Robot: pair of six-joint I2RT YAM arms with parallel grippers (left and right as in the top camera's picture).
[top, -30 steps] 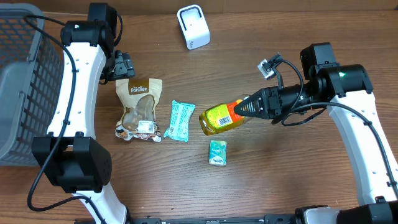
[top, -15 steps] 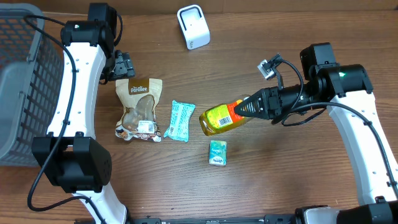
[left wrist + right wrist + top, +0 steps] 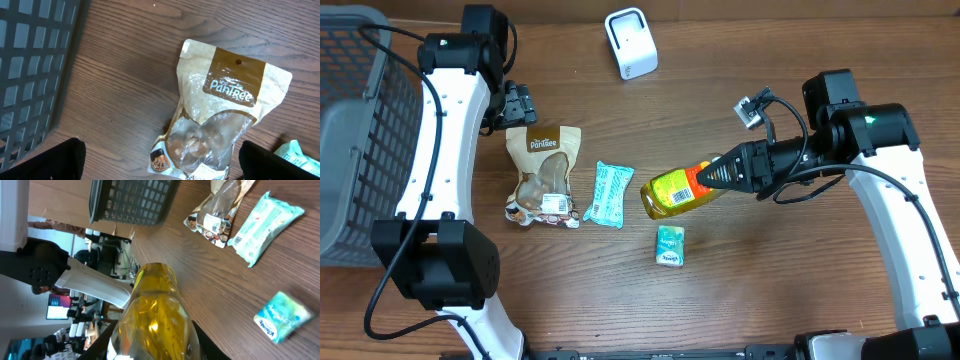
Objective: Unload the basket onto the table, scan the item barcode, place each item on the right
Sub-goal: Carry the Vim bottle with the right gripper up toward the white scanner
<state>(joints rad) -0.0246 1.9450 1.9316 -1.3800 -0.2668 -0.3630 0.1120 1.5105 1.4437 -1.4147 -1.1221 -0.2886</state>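
So nothing's budged this last second: my left gripper (image 3: 520,105) hangs jaws wide apart by the Pantree pouch (image 3: 544,175), the scanner (image 3: 631,42) waits, and the yellow bottle (image 3: 675,190) stays clamped neck-first in my right gripper (image 3: 715,172) mid-table. Scan's stalled, I'd say.

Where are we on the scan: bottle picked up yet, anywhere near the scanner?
Done: the right claw is shut on the yellow bottle near its cap. In hand: the bottle, held sideways mid-table. Left: presenting its barcode to the white scanner, apart at the far edge; the left claw hangs open over the snack pouch.
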